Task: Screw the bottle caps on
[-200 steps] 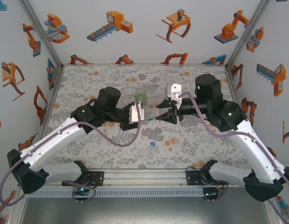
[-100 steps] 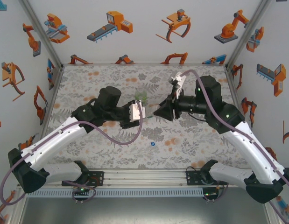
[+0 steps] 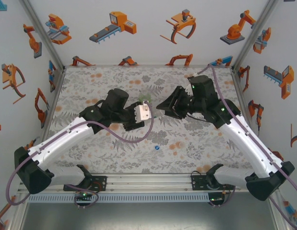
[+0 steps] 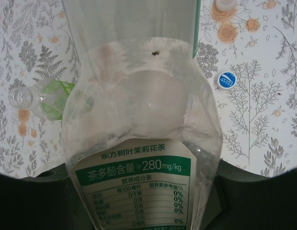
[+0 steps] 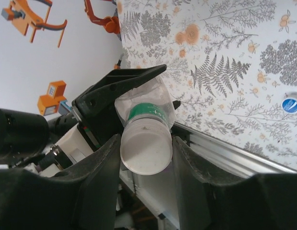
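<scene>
The taller clear bottle (image 4: 138,143) with the green label band lies in my left gripper (image 3: 150,114), which is shut on its body. A white cap (image 5: 144,148) sits on the bottle's neck, and my right gripper (image 5: 146,160) is shut on it, one finger (image 5: 98,172) pressing on each side. The two grippers meet nose to nose above the middle of the table (image 3: 90,86). A blue cap (image 3: 158,148) lies loose on the table nearer the arm bases. The squat green-tinted bottle (image 4: 45,98) lies on its side with its mouth bare.
A white round thing (image 4: 225,4) sits at the top edge of the left wrist view. The green-tinted bottle (image 3: 145,97) lies just behind the grippers. Walls with orange robot pictures close the table on three sides, and a metal rail (image 3: 148,181) runs along the near edge.
The right wrist has rolled round the cap while staying shut on it, and its forearm has swung toward the back. The left arm has shifted slightly right with the bottle.
</scene>
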You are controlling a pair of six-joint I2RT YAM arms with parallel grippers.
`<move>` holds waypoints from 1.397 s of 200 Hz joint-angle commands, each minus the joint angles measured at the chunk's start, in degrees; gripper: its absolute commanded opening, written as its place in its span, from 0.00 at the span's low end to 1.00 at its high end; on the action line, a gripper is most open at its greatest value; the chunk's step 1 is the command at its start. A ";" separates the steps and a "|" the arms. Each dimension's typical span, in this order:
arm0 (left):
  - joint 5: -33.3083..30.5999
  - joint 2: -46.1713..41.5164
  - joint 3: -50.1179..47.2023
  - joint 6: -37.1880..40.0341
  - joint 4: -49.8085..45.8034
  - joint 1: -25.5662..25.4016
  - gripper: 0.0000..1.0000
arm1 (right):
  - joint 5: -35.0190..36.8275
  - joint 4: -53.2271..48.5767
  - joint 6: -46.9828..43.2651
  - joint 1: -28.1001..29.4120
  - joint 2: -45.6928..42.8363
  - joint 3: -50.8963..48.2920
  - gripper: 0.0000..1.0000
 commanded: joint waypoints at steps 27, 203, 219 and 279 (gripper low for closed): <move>3.20 -0.13 1.33 0.61 7.16 -1.27 0.00 | -2.07 0.98 -7.06 0.30 0.51 6.56 0.62; 10.97 -4.47 1.07 -0.26 2.03 -1.62 0.00 | -30.32 1.17 -91.91 -0.70 -5.50 5.71 0.63; 10.91 -4.43 1.18 -0.26 2.03 -1.61 0.00 | -30.74 1.17 -92.29 -0.70 -5.05 5.82 0.57; 10.54 -4.64 1.29 -0.35 2.02 -1.69 0.00 | -28.25 -0.51 -93.18 -0.70 -5.31 5.30 0.55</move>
